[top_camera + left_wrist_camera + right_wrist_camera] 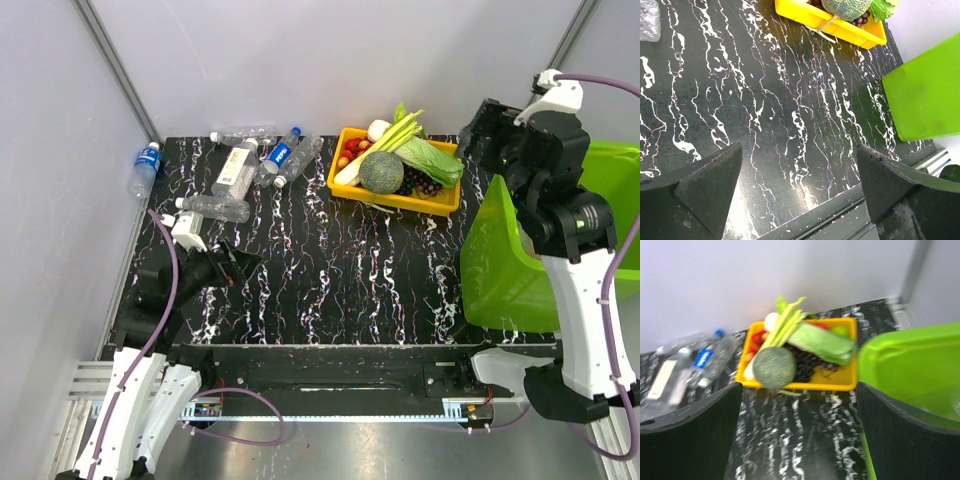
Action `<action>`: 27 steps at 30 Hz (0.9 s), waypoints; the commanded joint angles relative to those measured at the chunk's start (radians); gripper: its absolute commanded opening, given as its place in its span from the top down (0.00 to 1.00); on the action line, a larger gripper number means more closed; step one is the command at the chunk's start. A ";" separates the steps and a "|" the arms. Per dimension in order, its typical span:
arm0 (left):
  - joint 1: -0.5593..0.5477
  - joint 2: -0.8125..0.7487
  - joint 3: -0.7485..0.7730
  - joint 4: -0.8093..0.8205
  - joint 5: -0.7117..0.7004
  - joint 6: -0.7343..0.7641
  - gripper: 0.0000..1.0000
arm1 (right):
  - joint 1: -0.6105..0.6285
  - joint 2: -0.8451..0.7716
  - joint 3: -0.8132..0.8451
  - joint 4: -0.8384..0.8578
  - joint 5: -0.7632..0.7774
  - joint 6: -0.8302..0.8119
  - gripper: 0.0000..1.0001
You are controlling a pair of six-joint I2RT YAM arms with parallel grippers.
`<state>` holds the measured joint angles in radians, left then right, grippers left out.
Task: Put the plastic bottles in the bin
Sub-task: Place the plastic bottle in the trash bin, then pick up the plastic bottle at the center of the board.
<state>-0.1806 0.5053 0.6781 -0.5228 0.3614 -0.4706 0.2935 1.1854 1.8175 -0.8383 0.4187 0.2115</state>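
Plastic bottles [252, 160] lie clustered on the worktop [340, 270] left of the yellow tray [400, 203]. I judge them light, thin-walled, slick and apt to roll, so grip mid-body across the label. My left claw [797, 165] is spread and empty, near-left of the tray. My right claw [797, 390] is also spread and empty, just right of it by the bin [500, 270]; only the tray stands between.

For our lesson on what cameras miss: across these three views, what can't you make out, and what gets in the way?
- Top view: much of the bin interior is hidden behind the right arm, so its contents cannot be told.
- Top view: the exact count of plastic bottles; they overlap and are small.
- Right wrist view: their labels are blurred.
- Left wrist view: one bottle is cut off by the top-left edge.
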 commanded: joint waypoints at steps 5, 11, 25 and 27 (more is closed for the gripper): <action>-0.007 -0.013 0.003 0.035 -0.033 0.010 0.01 | 0.137 0.123 0.072 -0.021 -0.220 0.083 0.01; -0.003 0.021 0.001 0.030 -0.041 0.010 0.01 | 0.278 0.203 0.059 -0.022 -0.210 0.085 0.01; -0.003 0.175 0.009 0.018 -0.134 -0.014 0.01 | 0.443 0.231 -0.335 0.237 -0.291 0.126 0.00; -0.002 0.254 0.026 0.009 -0.188 -0.048 0.01 | 0.441 0.220 -0.372 0.248 -0.288 0.115 0.00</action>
<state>-0.1829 0.6479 0.6781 -0.5293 0.2676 -0.4751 0.7265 1.4448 1.4910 -0.7006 0.1665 0.3202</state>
